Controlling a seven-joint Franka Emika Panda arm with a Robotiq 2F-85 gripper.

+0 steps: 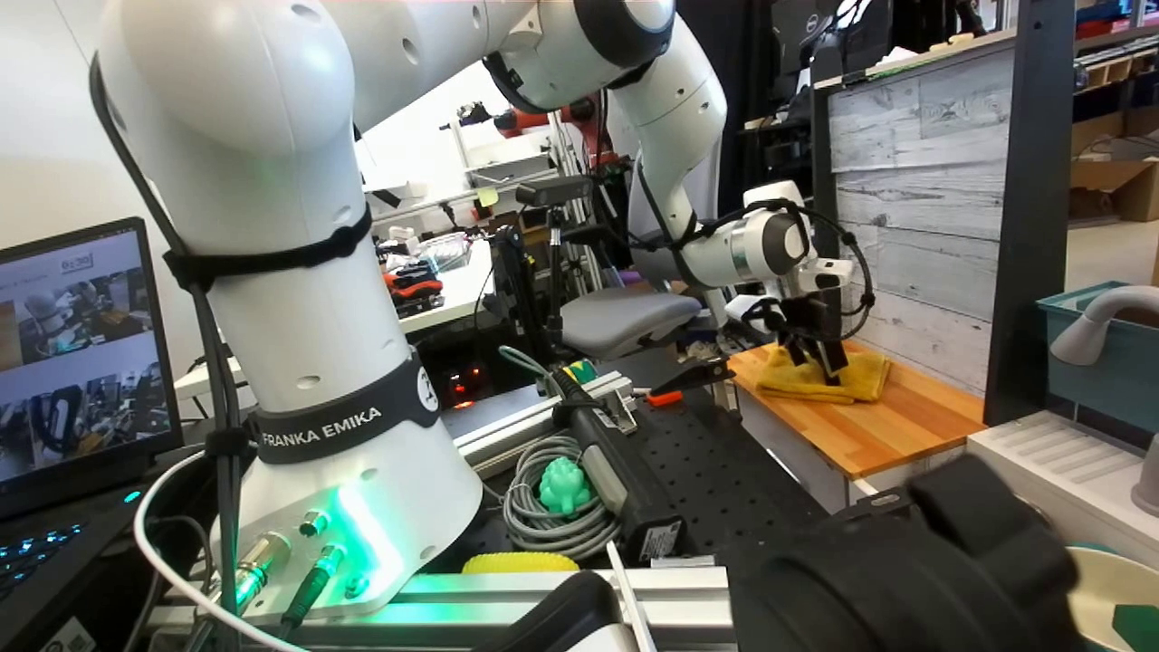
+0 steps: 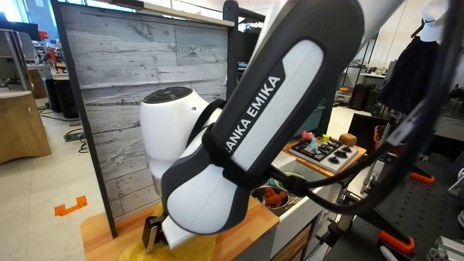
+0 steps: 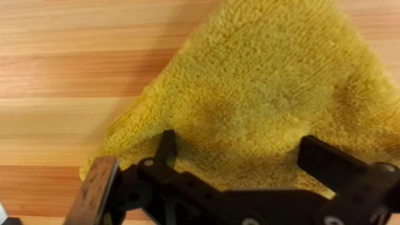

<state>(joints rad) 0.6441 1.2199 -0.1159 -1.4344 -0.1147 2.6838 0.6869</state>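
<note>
Toward 3 o'clock in an exterior view, the yellow cloth [image 1: 865,376] lies on the wooden worktop [image 1: 878,439], with the grey plank panel [image 1: 919,199] upright along one edge; the laptop [image 1: 86,353], at 9 o'clock, shows in that view only. Toward 7 o'clock in an exterior view, the cloth is partly covered by the arm [image 2: 261,119], which hides most of the claw [image 3: 238,139]. There the hob [image 2: 325,165] sits at 3 o'clock, carrying small coloured objects [image 2: 313,144], and the pot [image 2: 284,207] at 5 o'clock, with orange-red contents [image 2: 273,198]; the wrist view takes in neither. The wrist view shows the gap of the claw clearly, the claw entering from 6 o'clock. Its dark fingers [image 3: 168,147] stand wide apart, one toward 7 o'clock, one toward 4 o'clock. The cloth runs beneath and between them, unclamped. Both tips reach the fabric and appear to touch it, with a crease beside the 7 o'clock tip; depth of contact cannot be determined. The cloth extends to the frame edge at 12 o'clock, and the worktop's striped grain shows from 9 to 11 o'clock.
</note>
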